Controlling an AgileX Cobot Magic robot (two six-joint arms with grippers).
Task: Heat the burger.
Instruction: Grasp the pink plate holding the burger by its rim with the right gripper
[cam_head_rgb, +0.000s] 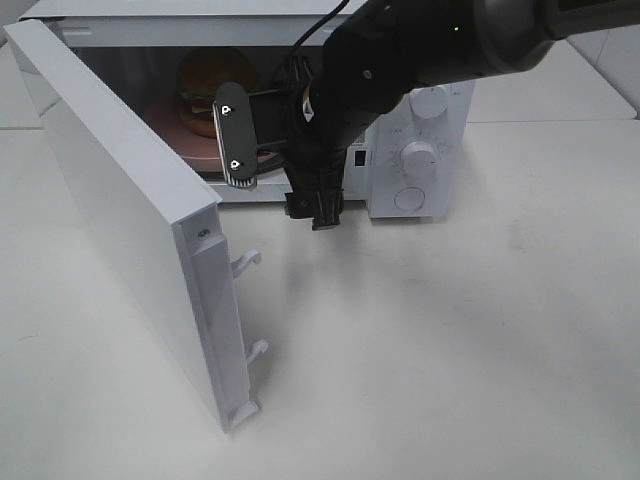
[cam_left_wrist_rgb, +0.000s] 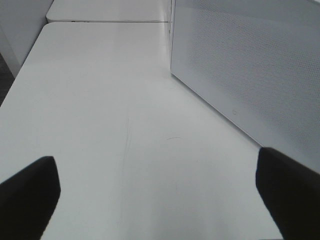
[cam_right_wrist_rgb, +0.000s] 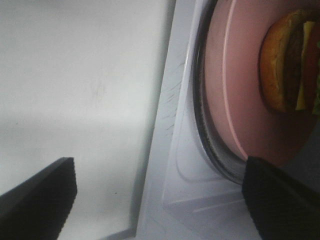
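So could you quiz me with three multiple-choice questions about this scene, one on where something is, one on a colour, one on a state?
1. Where is the burger?
A. On the table in front of the microwave
B. Inside the microwave, on a plate
C. In the right pincer

2. What colour is the plate?
A. Pink
B. Blue
C. Green

3. How is the microwave door?
A. Shut
C. Taken off
B. Swung wide open

Answers: 1 B, the high view shows the burger in the oven cavity, behind the arm. 2 A, the right wrist view shows a pink rim under the bun. 3 B, the door stands out toward the camera on its hinge.
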